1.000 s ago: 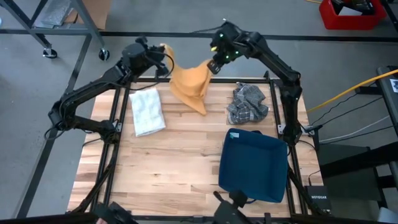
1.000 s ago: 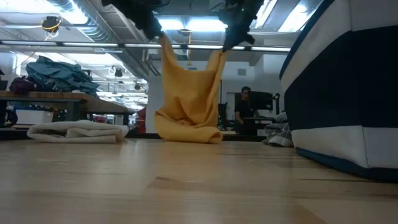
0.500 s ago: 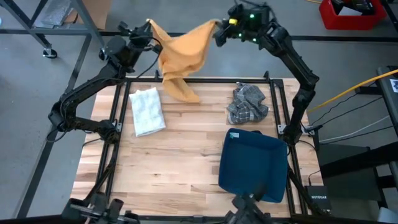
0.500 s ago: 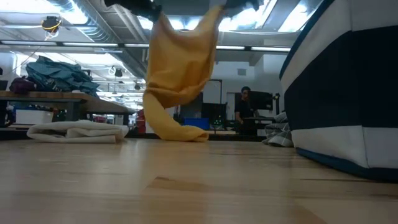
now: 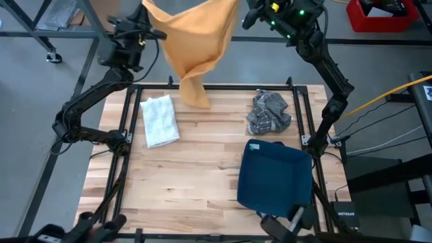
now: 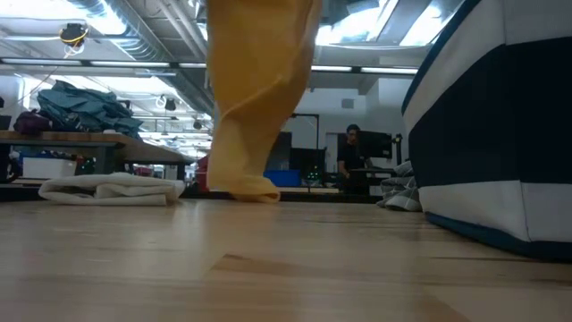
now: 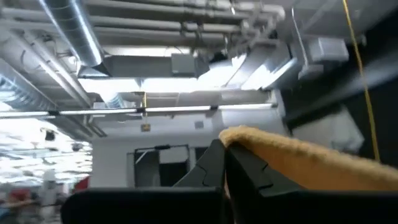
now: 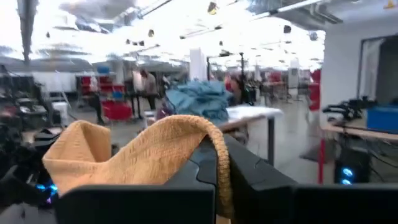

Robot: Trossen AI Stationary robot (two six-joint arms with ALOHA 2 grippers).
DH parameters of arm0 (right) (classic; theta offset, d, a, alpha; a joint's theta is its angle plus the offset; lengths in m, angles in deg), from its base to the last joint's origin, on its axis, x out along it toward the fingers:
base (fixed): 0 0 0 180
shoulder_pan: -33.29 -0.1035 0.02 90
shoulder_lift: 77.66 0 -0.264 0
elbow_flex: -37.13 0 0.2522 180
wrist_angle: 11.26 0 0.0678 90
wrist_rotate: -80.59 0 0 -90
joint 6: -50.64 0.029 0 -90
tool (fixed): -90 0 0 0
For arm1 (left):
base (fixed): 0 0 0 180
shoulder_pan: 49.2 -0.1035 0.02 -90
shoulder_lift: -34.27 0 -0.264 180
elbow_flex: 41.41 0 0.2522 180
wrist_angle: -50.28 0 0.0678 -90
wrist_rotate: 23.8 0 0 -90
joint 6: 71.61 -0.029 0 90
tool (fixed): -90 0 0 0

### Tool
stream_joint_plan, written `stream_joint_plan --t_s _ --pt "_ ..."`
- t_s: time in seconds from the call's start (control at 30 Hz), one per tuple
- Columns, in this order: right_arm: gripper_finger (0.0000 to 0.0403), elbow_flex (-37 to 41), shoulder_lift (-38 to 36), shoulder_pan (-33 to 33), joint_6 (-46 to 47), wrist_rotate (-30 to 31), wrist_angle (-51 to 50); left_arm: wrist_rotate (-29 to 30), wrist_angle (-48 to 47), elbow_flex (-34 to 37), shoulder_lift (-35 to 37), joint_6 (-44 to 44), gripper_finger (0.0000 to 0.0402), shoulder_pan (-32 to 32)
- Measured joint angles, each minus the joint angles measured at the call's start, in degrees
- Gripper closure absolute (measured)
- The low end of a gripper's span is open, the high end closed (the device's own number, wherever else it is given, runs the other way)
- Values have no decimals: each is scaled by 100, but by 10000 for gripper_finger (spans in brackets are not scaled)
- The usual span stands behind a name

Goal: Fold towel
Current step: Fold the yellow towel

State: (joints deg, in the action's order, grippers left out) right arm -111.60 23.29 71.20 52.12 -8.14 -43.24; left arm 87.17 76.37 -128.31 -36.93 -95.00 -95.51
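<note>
The left gripper (image 5: 144, 9) pinches one top corner of an orange towel (image 5: 194, 42), held high above the far edge of a wooden table (image 5: 196, 169), while the right gripper (image 5: 237, 8) clamps the opposite top corner. The cloth spans between the two grippers and hangs down in a narrowing drape, its lowest tip just reaching the tabletop near the far rail. From table height, the towel (image 6: 250, 98) falls as a tall yellow column whose crumpled end touches the boards. Seen from the left wrist, the towel's edge (image 7: 298, 160) is caught between that arm's closed dark fingers (image 7: 214, 168); the right wrist view shows the fabric (image 8: 143, 155) folded over its own shut fingers (image 8: 208, 171). On the table lie a folded white towel (image 5: 160, 120) at the left, a crumpled grey checked cloth (image 5: 268, 112) at the right, and a dark blue bin (image 5: 275, 178) nearer the front. A person (image 6: 354, 156) stands in the room behind.
</note>
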Motion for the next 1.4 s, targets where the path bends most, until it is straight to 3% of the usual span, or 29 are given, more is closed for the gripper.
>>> stream_joint_plan --t_s 0.4,0.77,1.13,1.4 --pt "391 0 -24 0 275 -196 1308 -262 -75 -797 -7 1210 401 -294" --pt "391 0 -24 -2 148 -96 1965 -484 -71 -1077 -382 3028 401 -706" --pt "391 0 -24 0 117 -4 1849 -536 385 -1083 -476 2700 401 -757" --pt "391 0 -20 -4 116 149 1968 -562 646 -1253 -461 3096 401 -872"
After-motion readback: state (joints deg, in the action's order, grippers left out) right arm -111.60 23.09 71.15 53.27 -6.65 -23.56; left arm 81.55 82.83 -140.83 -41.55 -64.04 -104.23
